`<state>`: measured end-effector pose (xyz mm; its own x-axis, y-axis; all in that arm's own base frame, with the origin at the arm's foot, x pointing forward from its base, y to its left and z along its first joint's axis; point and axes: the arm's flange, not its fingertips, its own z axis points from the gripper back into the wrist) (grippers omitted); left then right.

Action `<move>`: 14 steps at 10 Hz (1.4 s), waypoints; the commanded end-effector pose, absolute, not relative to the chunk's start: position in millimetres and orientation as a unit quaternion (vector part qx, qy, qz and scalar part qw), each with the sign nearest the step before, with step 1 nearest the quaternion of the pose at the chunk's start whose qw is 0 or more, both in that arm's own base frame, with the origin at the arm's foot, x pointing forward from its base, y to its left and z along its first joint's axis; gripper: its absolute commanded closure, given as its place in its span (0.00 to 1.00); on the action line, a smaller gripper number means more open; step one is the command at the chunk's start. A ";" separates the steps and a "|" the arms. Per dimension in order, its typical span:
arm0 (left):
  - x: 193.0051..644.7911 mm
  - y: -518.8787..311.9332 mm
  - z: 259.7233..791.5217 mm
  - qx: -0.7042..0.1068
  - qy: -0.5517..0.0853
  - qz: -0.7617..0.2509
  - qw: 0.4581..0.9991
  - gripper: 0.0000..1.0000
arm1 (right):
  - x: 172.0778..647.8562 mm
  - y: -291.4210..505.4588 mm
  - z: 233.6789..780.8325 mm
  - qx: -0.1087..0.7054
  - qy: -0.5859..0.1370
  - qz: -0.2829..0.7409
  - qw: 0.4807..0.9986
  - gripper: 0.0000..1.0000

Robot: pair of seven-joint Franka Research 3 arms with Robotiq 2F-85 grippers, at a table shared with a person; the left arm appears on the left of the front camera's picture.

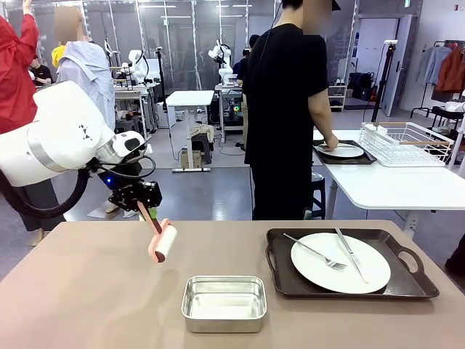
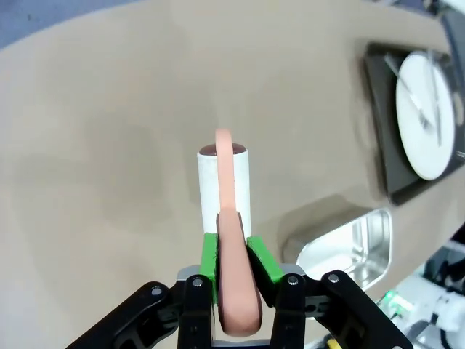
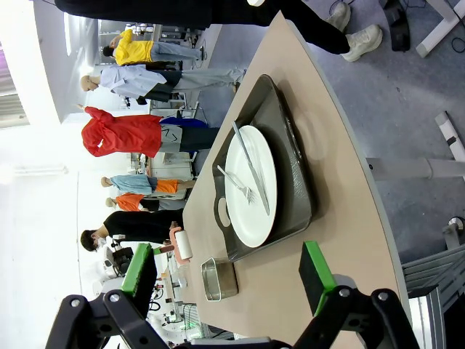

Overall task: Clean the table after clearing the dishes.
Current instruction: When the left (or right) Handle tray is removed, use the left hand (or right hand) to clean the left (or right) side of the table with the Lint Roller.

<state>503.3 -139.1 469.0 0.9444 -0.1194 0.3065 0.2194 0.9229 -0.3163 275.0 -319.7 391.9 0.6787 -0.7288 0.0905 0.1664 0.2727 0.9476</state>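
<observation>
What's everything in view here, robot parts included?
table: one, beige-brown, before the robot
near tray: one, dark brown, table's right
near plate: one, white, on near tray
fork, knife: one each, silver, on near plate
steel pan: one, silver, table's front
lint roller: one, pink-white, table's left
far tray: one, dark, on white table
far plate: one, white, on far tray
wire rack: one, white, on white table
person: one, black clothes, beside far tray
left gripper: one, black-green, shut on lint roller
right gripper: one, black-green, open
</observation>
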 end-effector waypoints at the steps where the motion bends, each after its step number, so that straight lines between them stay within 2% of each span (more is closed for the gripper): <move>1: 515.2 -122.0 452.7 -0.224 -0.162 -0.026 0.961 0.77 | 271.5 -319.3 395.4 0.527 -0.268 -0.295 0.750 0.00; 3: 509.3 -111.7 426.7 -0.284 -0.147 0.004 0.947 0.77 | 271.5 -319.3 395.4 0.527 -0.268 -0.295 0.750 0.00; 6: 516.8 -95.2 385.8 -0.376 -0.066 0.024 0.924 0.77 | 271.5 -319.3 395.4 0.527 -0.268 -0.295 0.750 0.00; 10: 513.8 -66.9 326.7 -0.405 -0.056 0.046 0.912 0.77 | 271.5 -319.3 395.4 0.527 -0.268 -0.295 0.750 0.00; 13: 506.5 -26.7 298.2 -0.421 -0.097 -0.009 0.902 0.77 | 271.5 -319.3 395.4 0.527 -0.268 -0.295 0.750 0.00; 14: 506.6 -14.6 290.3 -0.400 -0.099 -0.011 0.911 0.77 | 271.5 -319.3 395.4 0.527 -0.268 -0.295 0.750 0.00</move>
